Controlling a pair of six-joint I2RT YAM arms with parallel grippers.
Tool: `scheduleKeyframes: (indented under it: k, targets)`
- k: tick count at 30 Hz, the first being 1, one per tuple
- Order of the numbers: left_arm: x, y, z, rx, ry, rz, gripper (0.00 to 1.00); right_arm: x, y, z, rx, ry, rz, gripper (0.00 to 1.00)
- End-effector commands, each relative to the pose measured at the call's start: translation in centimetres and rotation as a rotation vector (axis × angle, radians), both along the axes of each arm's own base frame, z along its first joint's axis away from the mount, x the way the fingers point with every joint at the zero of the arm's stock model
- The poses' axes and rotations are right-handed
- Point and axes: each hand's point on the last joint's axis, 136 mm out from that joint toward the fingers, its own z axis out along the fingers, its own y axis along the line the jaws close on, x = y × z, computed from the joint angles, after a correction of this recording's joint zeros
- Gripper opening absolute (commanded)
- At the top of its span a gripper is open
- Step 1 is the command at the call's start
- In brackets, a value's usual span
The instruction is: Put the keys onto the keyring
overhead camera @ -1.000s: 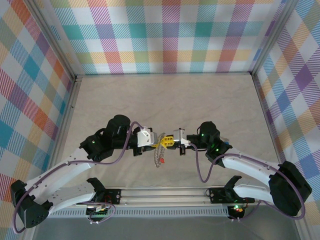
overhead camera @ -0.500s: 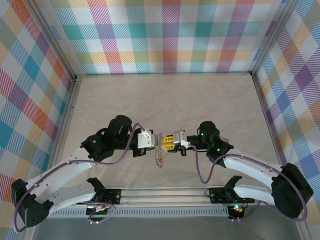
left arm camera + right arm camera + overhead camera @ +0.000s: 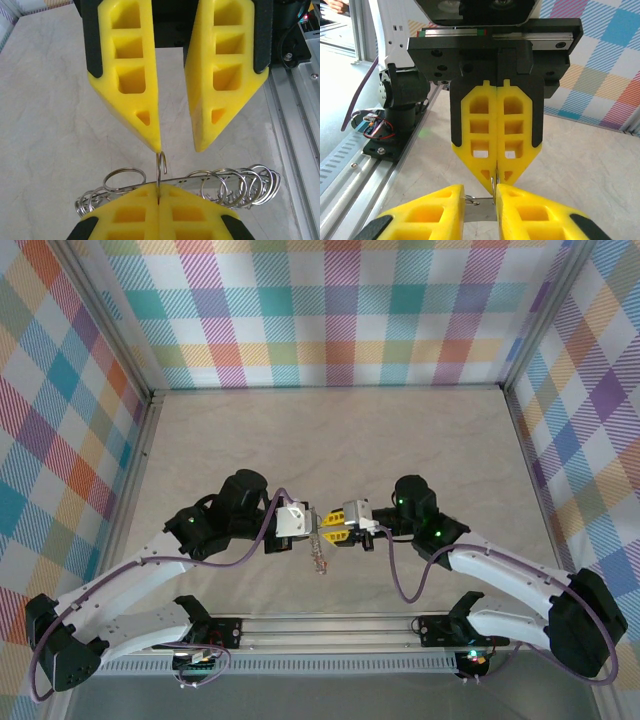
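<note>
Keyring (image 3: 158,172) pinched in the left gripper (image 3: 159,194), keys (image 3: 235,182) bunched just beside it.
The left gripper's fingers are pressed together on the thin wire of the keyring, which stands up between them and ends in a small hook. The right gripper (image 3: 178,149) faces it tip to tip with its jaws apart, and the hook is just beside one fingertip. From above, the keys hang under the meeting grippers, over the near middle of the table (image 3: 420,440).
</note>
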Motion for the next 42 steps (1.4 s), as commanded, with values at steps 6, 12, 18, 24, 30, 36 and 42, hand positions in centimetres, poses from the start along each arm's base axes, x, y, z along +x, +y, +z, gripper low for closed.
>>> scheduleKeyframes:
  k: [6,12,18,24,30,36,42]
  targets:
    - [-0.3,-0.8,1.7,-0.037,-0.034,-0.054,0.00,-0.3,0.5,0.2,-0.031,0.044,0.037,0.23]
    - [-0.4,-1.0,1.9,-0.043,-0.033,-0.065,0.00,0.0,0.5,-0.1,-0.041,0.052,0.021,0.21]
    - [-0.6,-1.1,1.8,-0.044,-0.021,-0.074,0.00,0.3,0.6,-0.1,-0.040,0.054,0.004,0.18]
    - [-0.5,-1.2,1.7,-0.040,-0.013,-0.075,0.00,0.3,0.6,0.4,-0.023,0.045,0.004,0.14]
    - [-0.5,-1.3,1.5,-0.039,-0.011,-0.074,0.00,0.3,0.9,0.9,-0.035,0.140,0.008,0.09]
    - [-0.4,-1.2,0.9,-0.021,-0.007,-0.076,0.00,-0.9,1.4,1.3,-0.051,0.318,0.097,0.00]
    - [0.1,-1.0,1.1,-0.030,-0.063,-0.057,0.00,-2.0,1.1,1.7,-0.119,0.539,0.178,0.00]
